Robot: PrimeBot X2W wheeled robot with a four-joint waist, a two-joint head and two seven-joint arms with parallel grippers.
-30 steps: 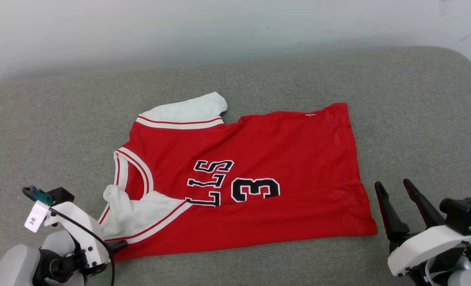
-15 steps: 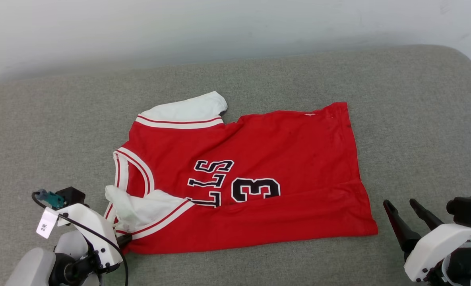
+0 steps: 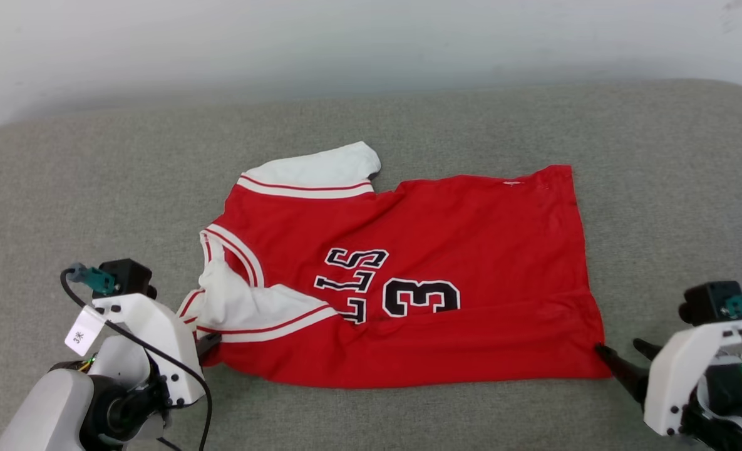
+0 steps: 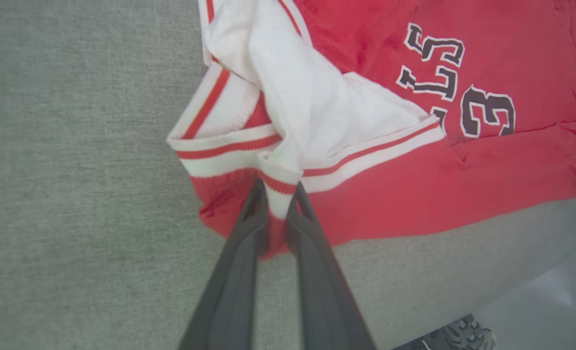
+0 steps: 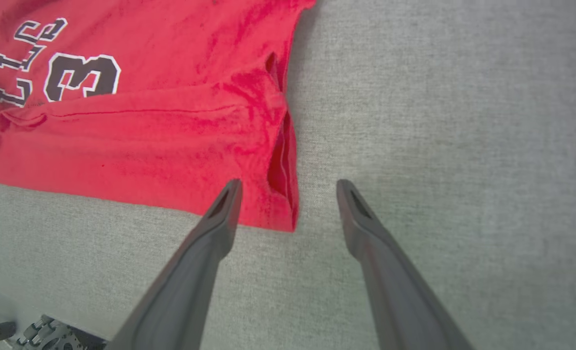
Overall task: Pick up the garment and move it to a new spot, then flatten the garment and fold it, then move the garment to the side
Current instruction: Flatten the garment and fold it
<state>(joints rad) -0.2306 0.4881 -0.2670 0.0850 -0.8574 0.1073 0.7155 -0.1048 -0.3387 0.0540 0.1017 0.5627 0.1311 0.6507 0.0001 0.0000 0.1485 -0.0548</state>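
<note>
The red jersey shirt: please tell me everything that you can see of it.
The garment is a red jersey shirt of knit-looking cloth, with white short sleeves, red-and-white striped trim and black lettering outlined in white with a 3. It lies spread sideways on the grey padded surface, its near edge folded over and its near sleeve bunched. The left gripper pinches its striped sleeve trim. The open right gripper straddles its hem corner.

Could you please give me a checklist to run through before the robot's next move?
The left gripper shut on the striped trim of the garment: ok.
The right gripper closed on the hem corner: not ok; its fingers stand open around it.
The garment lying flat: not ok; the near sleeve is bunched.
Both fabric layers inside the left grip: cannot tell.
Right fingers low enough to catch the hem: cannot tell.
</note>
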